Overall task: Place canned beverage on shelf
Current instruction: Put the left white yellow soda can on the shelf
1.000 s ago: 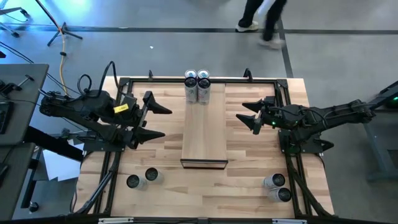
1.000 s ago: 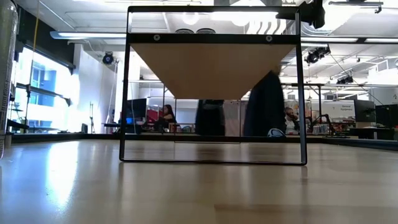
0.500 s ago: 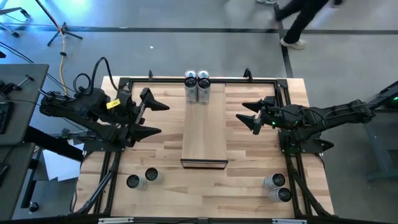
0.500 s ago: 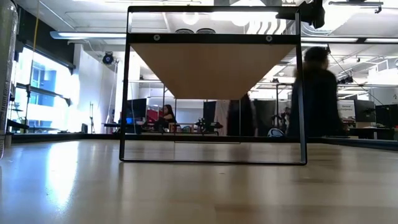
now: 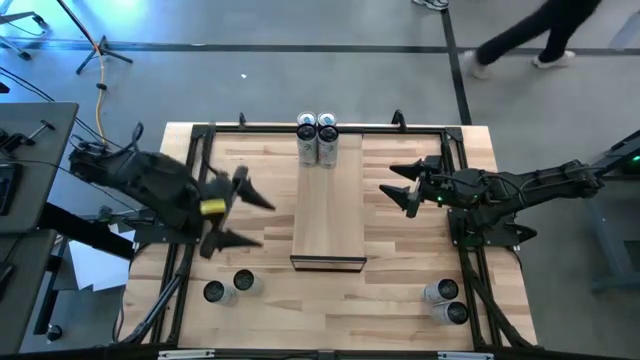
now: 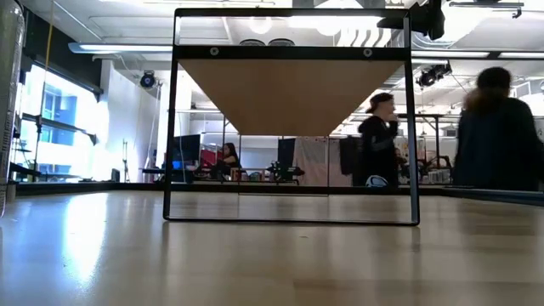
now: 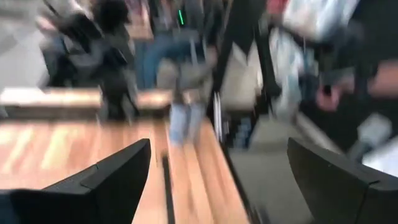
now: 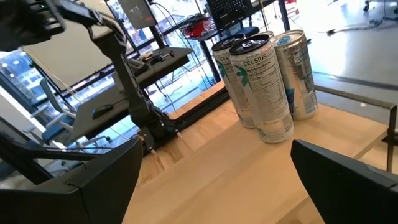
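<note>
Swinging left gripper (image 5: 245,215), jaws open and empty, toward near-left silver cans (image 5: 243,282); risking toppling one.

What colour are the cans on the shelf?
The cans are silver with teal-green lettering, clearest in the right wrist view.

The left arm's dark two-finger tool (image 5: 232,212) is smeared by motion blur in the high view, and its own wrist picture is streaked throughout, so only blurred shapes beyond its fingers can be made out. A person (image 5: 530,40) crossing the grey floor is cut off by the high view's top edge. In the low view, a tall silver can (image 6: 10,102) is clipped by the picture's edge, and a dark-clad person (image 6: 497,136) in the room is blurred.
</note>
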You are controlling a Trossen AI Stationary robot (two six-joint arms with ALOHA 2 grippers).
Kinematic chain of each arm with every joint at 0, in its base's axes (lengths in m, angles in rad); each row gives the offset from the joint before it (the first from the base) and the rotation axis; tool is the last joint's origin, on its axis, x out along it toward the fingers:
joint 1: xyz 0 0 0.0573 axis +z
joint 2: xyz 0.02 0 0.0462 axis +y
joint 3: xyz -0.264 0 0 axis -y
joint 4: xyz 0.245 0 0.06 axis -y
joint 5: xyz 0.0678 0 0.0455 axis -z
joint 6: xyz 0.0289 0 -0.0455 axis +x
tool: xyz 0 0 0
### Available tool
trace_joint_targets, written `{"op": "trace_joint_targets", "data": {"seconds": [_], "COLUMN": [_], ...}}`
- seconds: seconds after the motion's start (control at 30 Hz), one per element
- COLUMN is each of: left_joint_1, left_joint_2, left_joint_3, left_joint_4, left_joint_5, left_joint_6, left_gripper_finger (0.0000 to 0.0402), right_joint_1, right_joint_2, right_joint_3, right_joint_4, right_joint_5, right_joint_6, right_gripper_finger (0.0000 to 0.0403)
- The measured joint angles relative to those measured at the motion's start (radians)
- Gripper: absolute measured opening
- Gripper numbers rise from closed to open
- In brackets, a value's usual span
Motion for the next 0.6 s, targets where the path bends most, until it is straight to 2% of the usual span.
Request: {"op": "trace_joint_targets", "data": {"seconds": [0.17,0.33,0.43,0.6], "left_joint_1": [-0.084,-0.13,-0.142,-0.151], "left_joint_2": [0.154,0.267,0.316,0.375], "left_joint_3": [0.19,0.223,0.223,0.223], "left_joint_4": [-0.376,-0.658,-0.745,-0.791], "left_joint_5": [0.001,0.012,0.022,0.037], "left_joint_6": [0.0,-0.003,-0.094,-0.255], "left_gripper_finger": [0.0351,0.0351,0.0351,0.0351], "right_joint_1": [0.0,0.0,0.0,0.0], "right_joint_2": [0.0,0.0,0.0,0.0], "right_joint_3": [0.0,0.0,0.0,0.0], "right_joint_4": [0.0,-0.009,-0.015,-0.02], "right_joint_5": [0.003,0.003,0.003,0.003], "right_joint_6": [-0.018,-0.018,-0.018,-0.018], "right_gripper_finger": [0.0397,0.0397,0.0397,0.0397]}}
